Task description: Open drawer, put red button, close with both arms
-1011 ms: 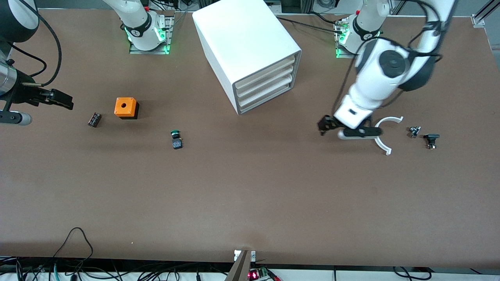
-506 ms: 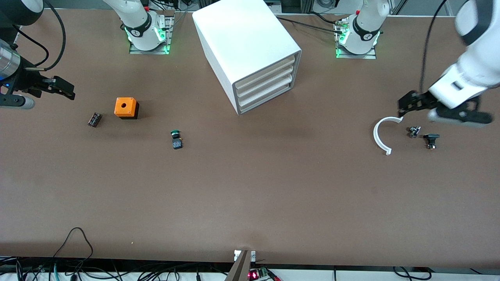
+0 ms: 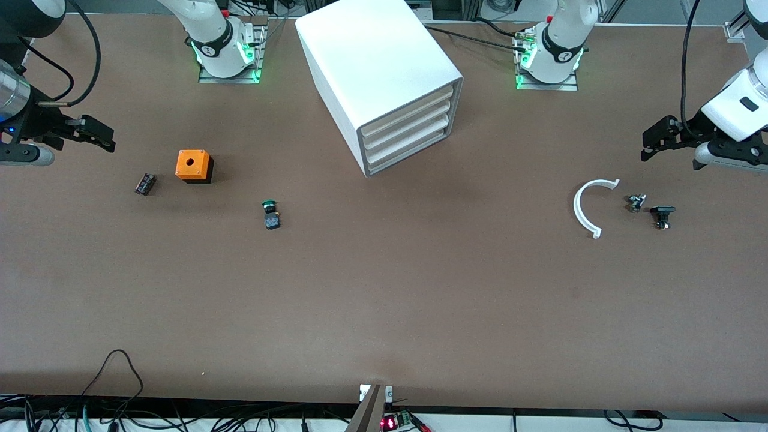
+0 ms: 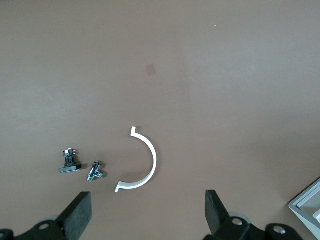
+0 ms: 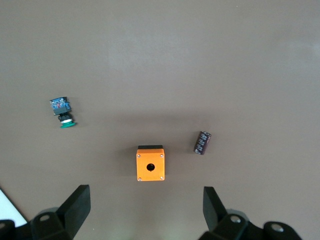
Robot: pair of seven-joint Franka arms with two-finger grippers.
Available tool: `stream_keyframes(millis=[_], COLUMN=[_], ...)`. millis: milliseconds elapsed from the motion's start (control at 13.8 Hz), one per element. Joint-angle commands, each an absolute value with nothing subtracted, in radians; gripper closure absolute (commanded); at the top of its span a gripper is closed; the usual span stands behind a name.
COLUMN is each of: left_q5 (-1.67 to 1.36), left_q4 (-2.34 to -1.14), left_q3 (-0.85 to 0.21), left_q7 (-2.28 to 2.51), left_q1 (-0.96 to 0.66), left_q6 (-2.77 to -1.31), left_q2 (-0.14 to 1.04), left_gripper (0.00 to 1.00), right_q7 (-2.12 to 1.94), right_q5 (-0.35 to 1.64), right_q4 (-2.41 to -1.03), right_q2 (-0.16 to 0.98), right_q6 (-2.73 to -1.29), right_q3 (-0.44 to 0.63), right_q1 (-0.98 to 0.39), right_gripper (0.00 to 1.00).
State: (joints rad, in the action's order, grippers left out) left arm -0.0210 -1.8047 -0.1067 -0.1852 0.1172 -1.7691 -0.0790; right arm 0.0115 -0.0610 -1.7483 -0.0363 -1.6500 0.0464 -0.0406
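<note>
Both sets of fingers stood wide apart and empty: left gripper [image 3: 660, 139] hung over the table's left-arm end, right gripper [image 3: 90, 133] over the other. All three drawers [image 3: 408, 133] sat shut; no red button showed, presumably already inside.

- orange box [image 3: 193, 165] with hole on top, dark capacitor [image 3: 144, 183] beside it
- green button [image 3: 270, 213] lying near the cabinet front
- white curved bracket [image 3: 584, 207], small metal fitting [image 3: 635, 202], black part [image 3: 662, 215] at left arm's end
</note>
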Motion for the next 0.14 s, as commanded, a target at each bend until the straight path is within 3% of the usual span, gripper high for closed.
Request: stream_keyframes(millis=[0,72], left_q5=[-0.026,-0.028], left_q4=[-1.798,-1.798], left_q3=[-0.107,-0.106], left_q7=[-0.207,-0.207], left_q1=[0.115,0.117], left_q6=[-1.761,-1.761], left_q2=[-0.077,-0.078], left_gripper=[0.00,0.00], right_q7=[0.009,0.009], right_q5=[-0.041,-0.041], right_q4=[-1.753,-1.752], right_q2=[-0.049,-0.049], right_q6=[-1.666,-1.666], right_q3=[0.046,0.046], right_q1=[-0.032,-0.032], right_gripper=[0.00,0.00])
